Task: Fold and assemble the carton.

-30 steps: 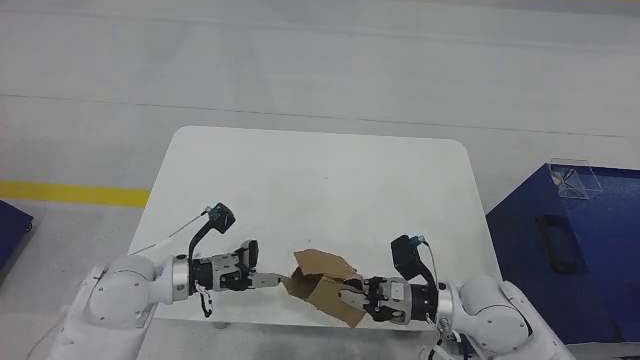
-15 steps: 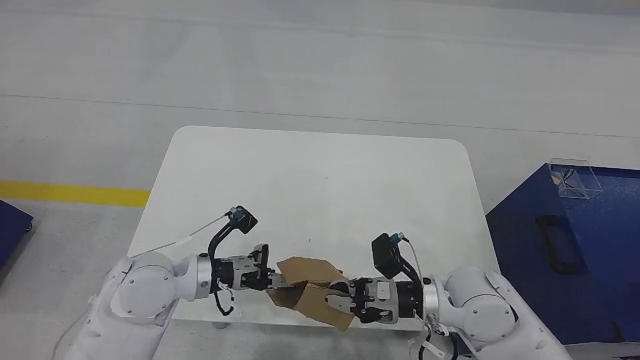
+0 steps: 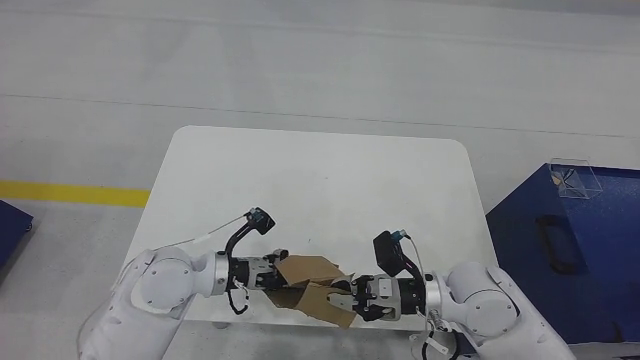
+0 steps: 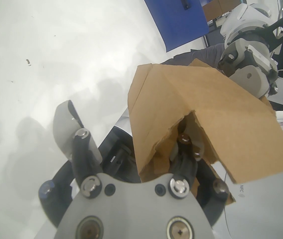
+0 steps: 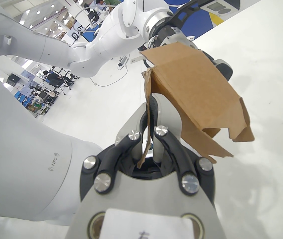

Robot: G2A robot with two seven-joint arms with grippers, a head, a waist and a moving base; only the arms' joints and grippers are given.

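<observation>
A brown cardboard carton (image 3: 312,282), partly folded with loose flaps, is held well above the white table (image 3: 320,180) near its front edge, between my two arms. My left gripper (image 3: 272,272) is open at the carton's left end. In the left wrist view one finger (image 4: 65,120) stands outside the carton (image 4: 206,105) and the other sits inside it under a torn flap. My right gripper (image 5: 149,108) is shut on a thin flap edge of the carton (image 5: 193,88). In the top view the right gripper (image 3: 345,300) is at the carton's right end.
A blue cabinet (image 3: 560,240) stands right of the table with a clear plastic box (image 3: 575,175) on top. The table's far half is bare white surface. Grey floor with yellow lines surrounds the table.
My left arm has moved right and pushed its gripper into the carton's end. The right gripper and the carton have shifted a little to the left, and the carton looks more closed up.
</observation>
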